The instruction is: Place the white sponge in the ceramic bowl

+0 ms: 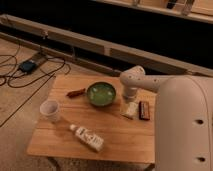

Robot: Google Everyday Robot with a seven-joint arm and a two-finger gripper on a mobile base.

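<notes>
Wooden table [125, 142] held everything. The gripper [129, 98] hung just above the white sponge [130, 110], a small, soft, creamy block lying flat. Whether the gripper was spread or closed could not be told. The shiny green ceramic bowl [101, 93] sat close beside the gripper. A white cup [49, 110] stood far off.

One each on counter [60, 142] -- bowl [101, 93], sponge [130, 110], cup [50, 110], bottle [88, 138], dark bar [144, 110], brown stick [76, 93]; one gripper [129, 101], just above sponge.
</notes>
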